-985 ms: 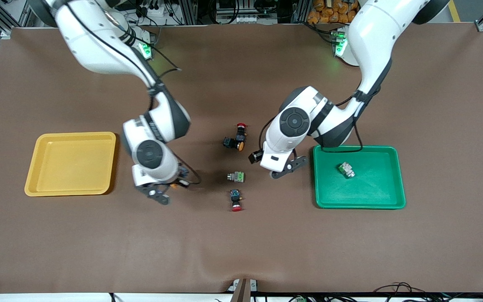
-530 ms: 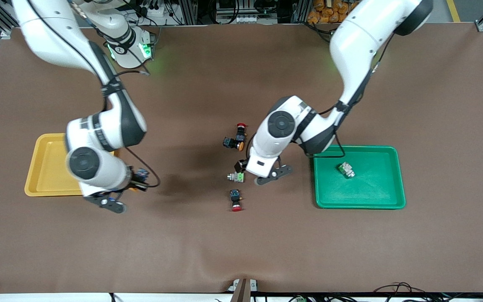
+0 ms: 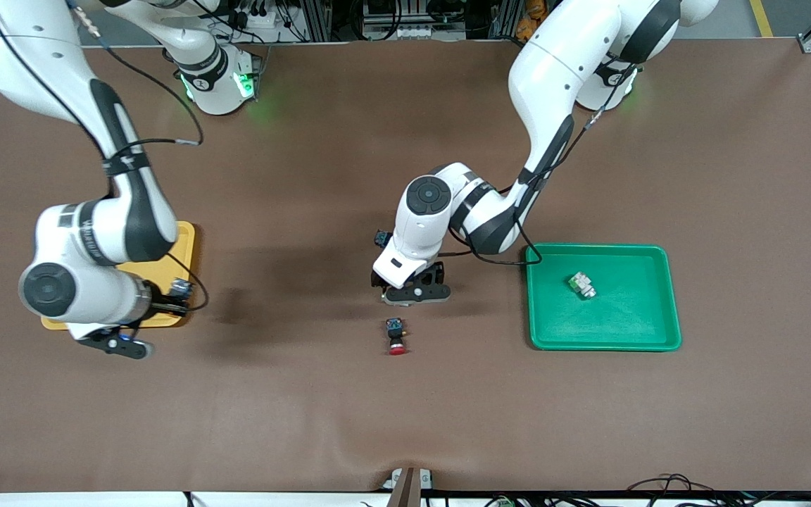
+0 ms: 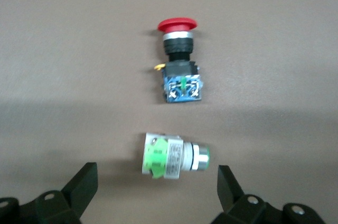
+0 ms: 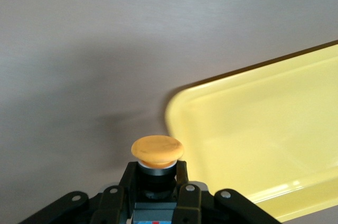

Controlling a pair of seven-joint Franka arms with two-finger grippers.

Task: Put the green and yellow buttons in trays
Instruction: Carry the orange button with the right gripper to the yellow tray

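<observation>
My right gripper [image 3: 159, 303] is shut on a black-bodied button with an orange-yellow cap [image 5: 157, 152]. It holds the button in the air by a rounded corner of the yellow tray [image 3: 181, 243], which also shows in the right wrist view [image 5: 264, 129]. My left gripper [image 3: 412, 290] is open over a grey-white and green button [image 4: 174, 156] lying on the cloth mid-table, its fingers [image 4: 82, 187] apart on either side. The hand hides that button in the front view. Another green button [image 3: 581, 285] lies in the green tray [image 3: 624, 317].
A red-capped black switch [image 3: 396, 336] lies just nearer the front camera than my left gripper and shows in the left wrist view [image 4: 179, 63]. A black switch body [image 3: 380, 238] pokes out from under the left arm, its cap hidden. The table is covered in brown cloth.
My right arm has swung toward its end of the table, carrying the yellow-capped button to the yellow tray. My left gripper moved from beside the green tray to over the mid-table green button.
</observation>
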